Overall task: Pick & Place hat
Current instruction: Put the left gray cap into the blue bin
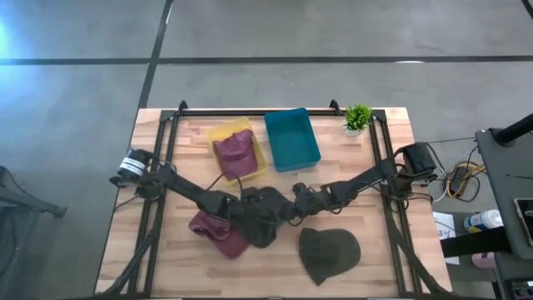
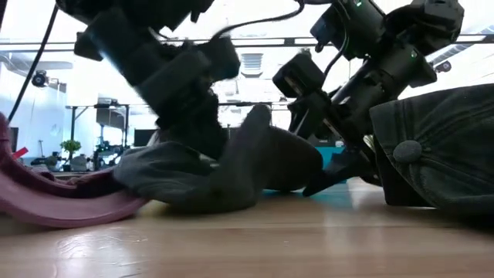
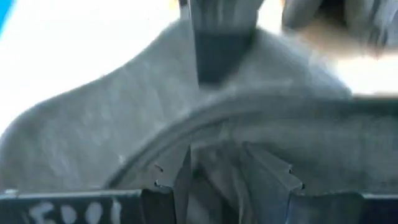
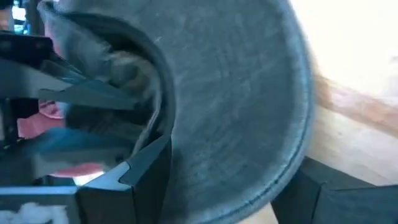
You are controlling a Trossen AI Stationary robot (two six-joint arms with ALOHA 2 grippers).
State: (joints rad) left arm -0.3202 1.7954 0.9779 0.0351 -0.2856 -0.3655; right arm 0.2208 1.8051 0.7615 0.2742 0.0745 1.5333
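At the lower centre of the overhead frame, the left gripper point(image 1: 254, 212) and the right gripper point(image 1: 293, 204) meet over a dark grey cap point(image 1: 265, 215) lying on the worktop point(image 1: 391, 258). The left is clamped on the cap's fabric; the right is still part open around the brim. A maroon hat point(image 1: 218, 232) lies just left, a green cap point(image 1: 329, 252) lower right.

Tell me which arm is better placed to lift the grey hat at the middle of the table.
Probably left. In its wrist view, the left hand seems to have the grey hat pinched between its fingers. The right hand is only at the brim's edge.
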